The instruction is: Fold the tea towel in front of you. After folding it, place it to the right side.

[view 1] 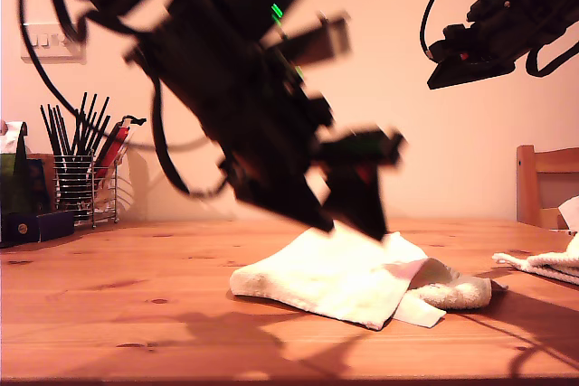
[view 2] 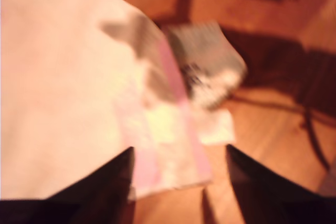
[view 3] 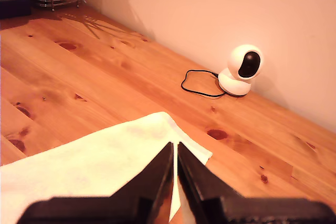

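Note:
The tea towel [view 1: 335, 282] is cream-white with a pink stripe [view 2: 173, 129] and lies loosely doubled on the wooden table [view 1: 136, 332]. It sits right of centre in the exterior view. My first gripper [view 1: 348, 223] reaches down towards the towel's far edge, which rises to a small peak there. In the second wrist view my second gripper [view 3: 175, 148] is shut on nothing. My second gripper [view 1: 452, 70] hangs high at the exterior view's upper right with nothing in it. The first wrist view is blurred. It shows the first gripper [view 2: 178, 150] open above the towel [view 2: 63, 87].
A second ribbed cloth [view 1: 547, 264] lies at the exterior view's right edge, below a wooden chair back [view 1: 543, 183]. A wire rack of black utensils [view 1: 81, 183] and a dark box [view 1: 32, 223] stand at the back left. A small white camera [view 3: 242, 69] with a black cable sits by the wall.

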Robot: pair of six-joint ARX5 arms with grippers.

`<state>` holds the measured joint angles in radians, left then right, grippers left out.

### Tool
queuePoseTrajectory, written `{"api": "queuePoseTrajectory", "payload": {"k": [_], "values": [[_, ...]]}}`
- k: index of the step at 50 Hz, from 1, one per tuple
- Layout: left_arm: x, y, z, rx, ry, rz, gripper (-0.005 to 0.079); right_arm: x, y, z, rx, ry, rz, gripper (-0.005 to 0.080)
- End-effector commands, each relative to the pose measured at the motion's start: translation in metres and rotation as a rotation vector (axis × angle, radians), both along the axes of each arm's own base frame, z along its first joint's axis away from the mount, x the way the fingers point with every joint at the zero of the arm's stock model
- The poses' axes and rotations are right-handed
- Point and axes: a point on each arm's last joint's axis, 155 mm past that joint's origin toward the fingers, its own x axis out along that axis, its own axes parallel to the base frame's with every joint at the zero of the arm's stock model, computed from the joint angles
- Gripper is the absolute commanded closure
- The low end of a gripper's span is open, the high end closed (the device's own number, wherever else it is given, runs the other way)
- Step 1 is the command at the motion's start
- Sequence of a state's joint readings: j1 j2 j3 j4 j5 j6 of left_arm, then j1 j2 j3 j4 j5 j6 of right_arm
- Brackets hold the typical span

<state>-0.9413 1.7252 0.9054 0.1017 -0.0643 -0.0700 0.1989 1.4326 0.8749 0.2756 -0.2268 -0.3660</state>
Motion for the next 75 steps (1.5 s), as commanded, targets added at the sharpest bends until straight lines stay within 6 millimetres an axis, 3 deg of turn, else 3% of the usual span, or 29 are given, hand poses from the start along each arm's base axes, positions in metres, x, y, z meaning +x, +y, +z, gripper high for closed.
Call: {"api": "queuePoseTrajectory", "payload": {"k": [1, 20, 29, 36, 50, 58, 70, 75], "values": [[0.002, -0.006, -0.001, -0.003, -0.005, 0.007, 0.0206, -0.002, 0.004, -0.002, 0.002, 0.004, 0.008, 0.0763], [0.002, -0.014, -0.023, 0.036, 0.004, 0.004, 0.0206, -0.002, 0.004, -0.002, 0.01, 0.007, 0.007, 0.0763], [-0.002, -0.017, -0.045, 0.127, 0.0, -0.029, 0.0206, -0.002, 0.004, -0.002, 0.01, 0.007, 0.007, 0.0763], [-0.004, -0.024, -0.045, 0.137, -0.008, -0.047, 0.0206, -0.002, 0.004, -0.002, 0.01, 0.007, 0.007, 0.0763], [-0.002, -0.007, -0.069, 0.248, 0.012, -0.011, 0.0217, -0.002, 0.004, -0.001, 0.016, 0.007, 0.006, 0.0763], [0.003, -0.001, -0.069, 0.264, 0.003, 0.009, 0.0361, -0.003, 0.005, -0.001, 0.028, 0.013, 0.011, 0.0763], [0.004, 0.001, -0.068, 0.281, 0.02, 0.006, 0.0766, -0.004, 0.005, 0.002, 0.03, 0.007, 0.011, 0.0763], [0.005, -0.002, -0.063, 0.294, 0.017, -0.011, 0.0763, -0.004, 0.005, 0.001, 0.029, 0.012, 0.011, 0.0763]]}}
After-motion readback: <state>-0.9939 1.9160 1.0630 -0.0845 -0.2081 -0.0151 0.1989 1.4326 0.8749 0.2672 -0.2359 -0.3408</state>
